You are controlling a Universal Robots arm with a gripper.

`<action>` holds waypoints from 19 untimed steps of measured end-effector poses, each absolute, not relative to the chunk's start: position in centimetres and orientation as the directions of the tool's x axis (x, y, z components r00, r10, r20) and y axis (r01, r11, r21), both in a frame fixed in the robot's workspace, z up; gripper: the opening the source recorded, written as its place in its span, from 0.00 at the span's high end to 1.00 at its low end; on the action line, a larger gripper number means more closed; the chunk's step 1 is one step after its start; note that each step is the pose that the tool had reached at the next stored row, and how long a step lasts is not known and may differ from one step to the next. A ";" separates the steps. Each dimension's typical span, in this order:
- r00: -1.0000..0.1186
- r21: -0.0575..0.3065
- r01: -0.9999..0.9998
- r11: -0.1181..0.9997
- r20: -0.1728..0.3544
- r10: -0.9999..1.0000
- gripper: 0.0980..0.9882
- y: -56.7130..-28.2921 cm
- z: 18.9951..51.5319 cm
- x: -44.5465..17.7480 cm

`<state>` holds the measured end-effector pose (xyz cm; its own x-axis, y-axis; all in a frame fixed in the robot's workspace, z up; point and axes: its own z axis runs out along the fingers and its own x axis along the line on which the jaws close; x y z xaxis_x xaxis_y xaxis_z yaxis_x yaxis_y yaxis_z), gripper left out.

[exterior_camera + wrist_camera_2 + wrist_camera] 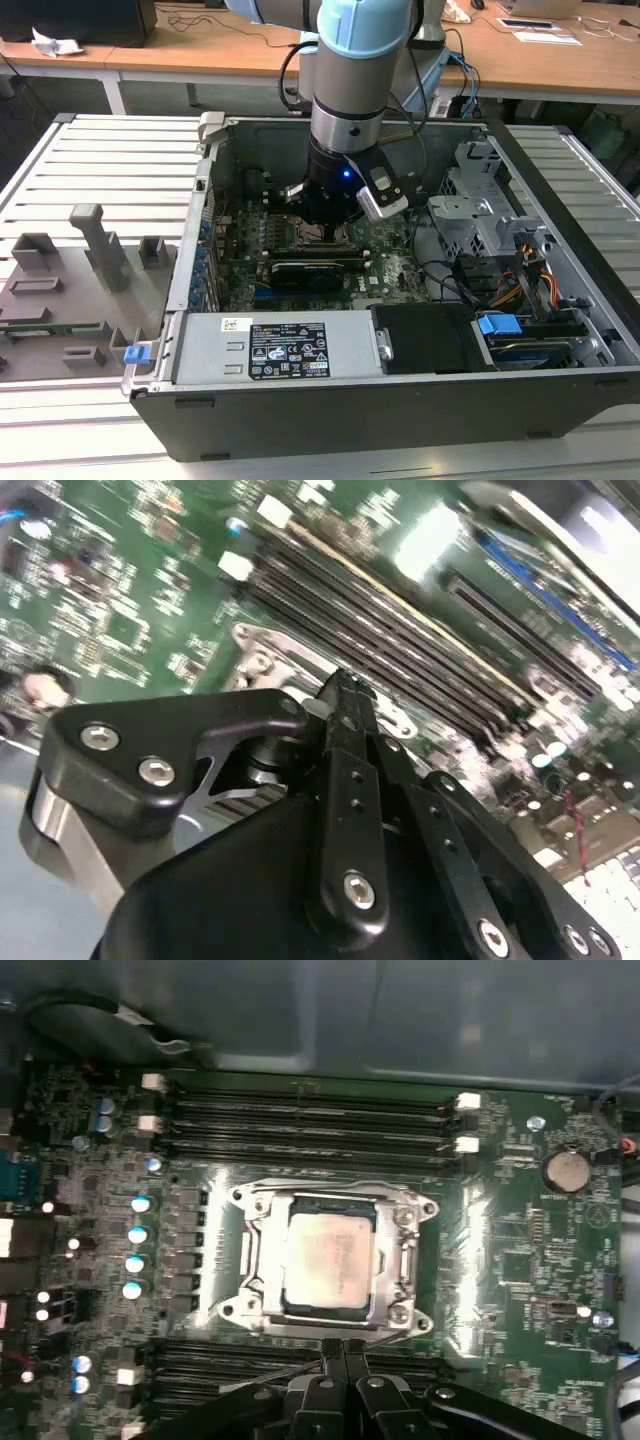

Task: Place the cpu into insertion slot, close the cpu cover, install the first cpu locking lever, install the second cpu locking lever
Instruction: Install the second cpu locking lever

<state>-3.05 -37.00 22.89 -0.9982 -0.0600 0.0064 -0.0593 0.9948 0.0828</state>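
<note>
1. Exterior view: the grey-and-blue robot arm reaches down into the open dark-grey metal computer case (560,290), centre of frame, on a pale slatted worktop (110,160).
2. The black claw (342,1344) sits low over the green motherboard (520,1250); in the first wrist view its fingers are pressed together, nothing pinched, tips at the lower edge of the socket.
3. The small square silvery-beige cpu (330,1258) lies flat in the insertion slot, centre of the first wrist view.
4. The thin grey metal cpu cover (405,1245) frames the chip and looks to be down around it; cannot tell whether it is latched.
5. Long black memory slots (300,1110) run above the socket in that view.
6. Second wrist view: claw (345,685) tip just beside the grey socket bracket (265,655).
7. Grey plastic fixtures (90,250) stand on the worktop at the exterior view's left.
</note>
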 end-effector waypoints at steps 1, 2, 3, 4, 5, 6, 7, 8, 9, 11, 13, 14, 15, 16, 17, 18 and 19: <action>-0.998 0.083 -0.059 0.995 0.006 -0.060 0.99 -37.0 22.9 -3.5; -0.998 0.083 -0.059 0.995 0.006 -0.060 0.99 -37.0 22.9 -3.9; -0.998 0.083 -0.059 0.995 0.006 -0.060 0.99 -37.0 22.8 -4.6; -0.998 0.083 -0.059 0.995 0.006 -0.060 0.99 -37.0 22.7 -4.8; -0.998 0.083 -0.060 0.995 0.006 -0.060 0.99 -37.0 22.7 -5.0; -0.998 0.083 -0.060 0.995 0.006 -0.061 0.99 -37.0 22.5 -5.2; -0.998 0.083 -0.060 0.995 0.006 -0.061 0.99 -37.0 22.3 -5.3; -0.998 0.083 -0.060 0.995 0.006 -0.061 0.99 -37.0 22.1 -5.3; -0.998 0.085 -0.060 0.995 0.006 -0.061 0.99 -37.1 22.0 -5.4; -0.998 0.093 -0.060 0.994 0.006 -0.061 0.99 -37.2 22.0 -5.5; -0.998 0.112 -0.060 0.992 0.005 -0.061 0.99 -37.4 22.0 -5.7; -0.998 0.127 -0.060 0.990 0.004 -0.061 0.99 -37.6 22.0 -5.8; -0.998 0.138 -0.060 0.989 0.003 -0.061 0.99 -37.8 22.0 -5.8; -0.998 0.148 -0.060 0.987 0.002 -0.061 0.99 -38.0 22.0 -5.8; -0.998 0.161 -0.060 0.985 0.002 -0.061 0.99 -38.3 22.0 -5.9; -0.998 0.166 -0.060 0.984 0.001 -0.061 0.99 -38.5 22.0 -5.9; -0.998 0.172 -0.060 0.983 0.001 -0.061 0.99 -38.7 22.0 -5.9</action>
<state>-5.89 -38.69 22.02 -0.9981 -0.0612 0.0009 -0.0602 0.9832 0.1721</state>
